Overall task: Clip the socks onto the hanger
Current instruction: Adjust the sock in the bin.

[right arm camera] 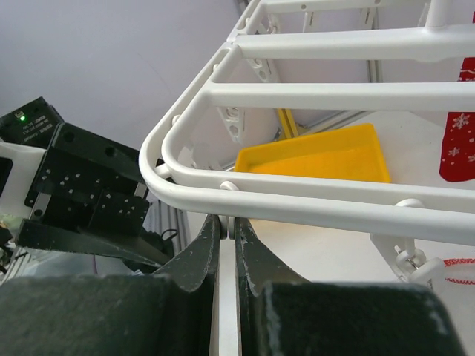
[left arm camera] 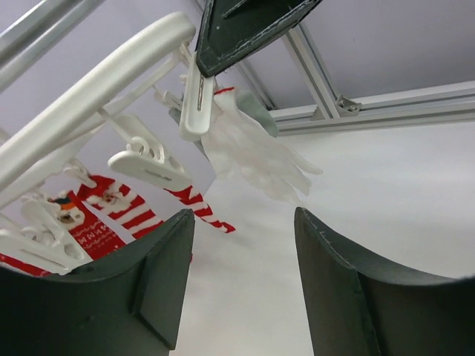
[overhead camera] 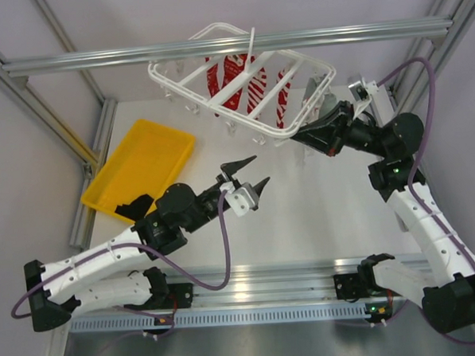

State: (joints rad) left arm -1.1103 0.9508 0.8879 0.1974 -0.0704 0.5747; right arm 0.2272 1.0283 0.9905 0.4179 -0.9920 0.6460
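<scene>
Faint white lettering on the red-and-white sock (left arm camera: 89, 231) — blurred, not legible.

- Top external cam sat high behind the arm bases and looked down and forward. Wide, distant shot: whole table (overhead camera: 327, 213), both arms, hanger (overhead camera: 245, 86), yellow tray (overhead camera: 145, 163).
- Left wrist cam rode behind the left gripper (left arm camera: 243, 222), tilted upward. It saw the hanger's underside from fairly near, with red-and-white socks (left arm camera: 111, 215) hanging beyond.
- Right wrist cam sat right behind the right gripper (right arm camera: 226, 222), very close under the hanger rim, facing across toward the tray.
- Overlap: hanger and red-and-white socks showed in all three views; the tray showed in top and right wrist only.
</scene>
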